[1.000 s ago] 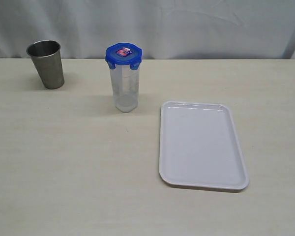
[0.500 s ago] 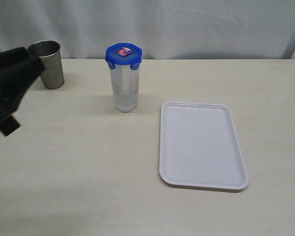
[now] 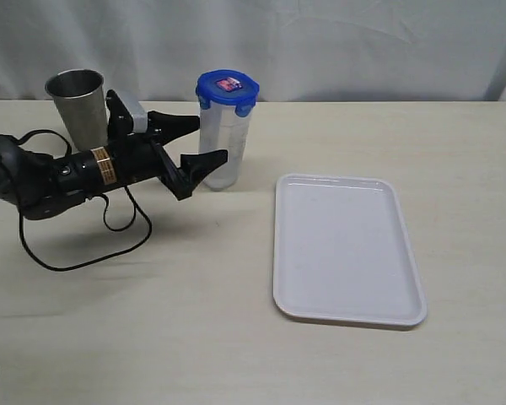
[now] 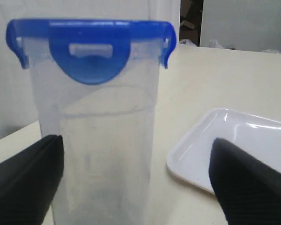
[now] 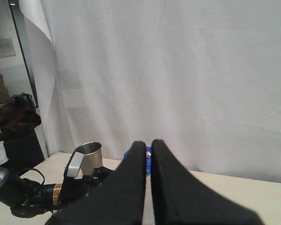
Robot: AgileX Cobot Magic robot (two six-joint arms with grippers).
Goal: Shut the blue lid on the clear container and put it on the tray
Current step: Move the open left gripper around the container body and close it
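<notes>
I'm at the grasp step. My left fingers [image 4: 246, 187] stand wide open on either side of the clear container [image 3: 223, 126], upper centre-left of the exterior view, without clamping it. The blue lid [image 3: 228, 87] sits on its rim with the flaps hanging down; I can't tell if they are snapped. My right fingers [image 5: 131, 187] are pressed together, holding nothing. Next I judge I must squeeze the smooth, tall, rounded-square plastic wall low and gently, since it looks slippery and tippy, then carry it to the flat white low-rimmed tray [image 3: 350, 180] at lower right. A tapered steel cup [image 3: 78, 105] stands close by at upper left on the pale matte counter [image 3: 194, 321].
</notes>
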